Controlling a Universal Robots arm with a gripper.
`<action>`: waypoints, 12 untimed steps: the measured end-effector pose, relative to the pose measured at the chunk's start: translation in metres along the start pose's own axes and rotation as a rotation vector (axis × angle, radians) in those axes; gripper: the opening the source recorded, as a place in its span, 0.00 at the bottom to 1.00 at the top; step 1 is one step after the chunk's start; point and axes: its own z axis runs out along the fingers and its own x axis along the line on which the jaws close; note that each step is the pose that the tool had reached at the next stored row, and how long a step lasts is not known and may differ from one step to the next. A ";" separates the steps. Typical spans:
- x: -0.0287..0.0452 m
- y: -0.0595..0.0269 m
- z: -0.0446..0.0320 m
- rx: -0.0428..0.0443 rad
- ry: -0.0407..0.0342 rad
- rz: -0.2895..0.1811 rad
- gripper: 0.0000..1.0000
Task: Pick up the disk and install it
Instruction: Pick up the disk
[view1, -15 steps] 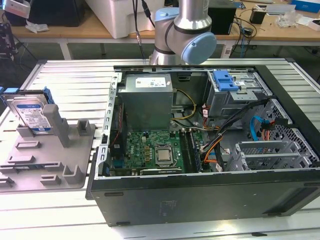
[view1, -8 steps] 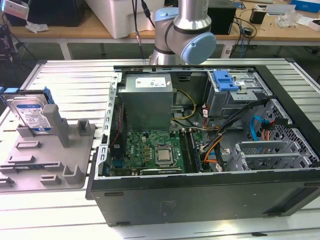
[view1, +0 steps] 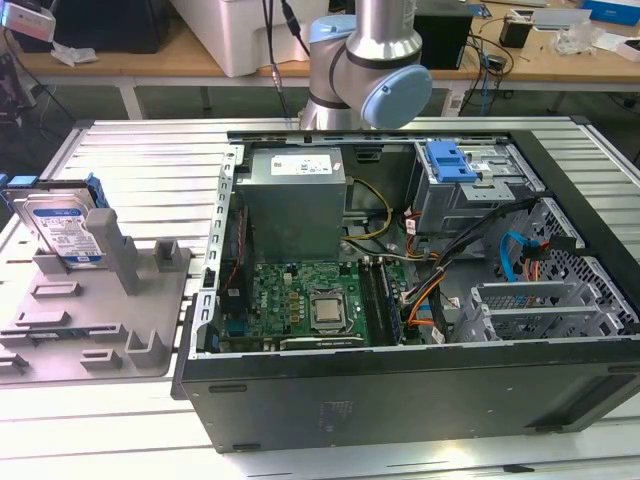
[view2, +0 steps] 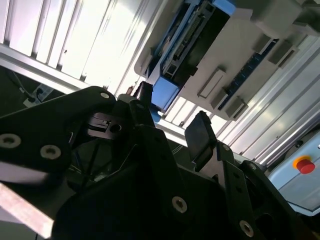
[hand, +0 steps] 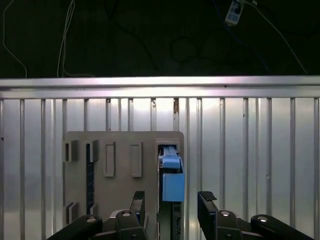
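Note:
The disk (view1: 62, 228) stands on edge in the grey plastic fixture (view1: 100, 310) at the exterior view's left, its blue-and-white label facing outward inside a blue caddy rail. In the first wrist view I look down on the disk (hand: 170, 175) edge-on in its slot of the fixture (hand: 120, 165). My gripper (hand: 172, 206) hangs open above it, one black finger on each side of the blue rail and well apart from it. The second wrist view gives the same open gripper (view2: 172, 119) with the disk's blue end (view2: 165, 92) beyond the fingertips.
An open computer case (view1: 400, 300) lies on the slatted metal table (view1: 150, 150), with a motherboard, cables and a grey drive cage topped by a blue latch bracket (view1: 447, 162). The arm's elbow (view1: 365, 70) rises behind the case. The table edge (hand: 160, 82) runs beyond the fixture.

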 end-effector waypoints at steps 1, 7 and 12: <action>0.0000 0.0003 0.0007 0.0005 0.0003 -0.006 0.54; -0.0003 0.0005 0.0053 0.0017 0.0005 -0.016 0.54; -0.0003 0.0005 0.0078 0.0018 0.0005 -0.016 0.54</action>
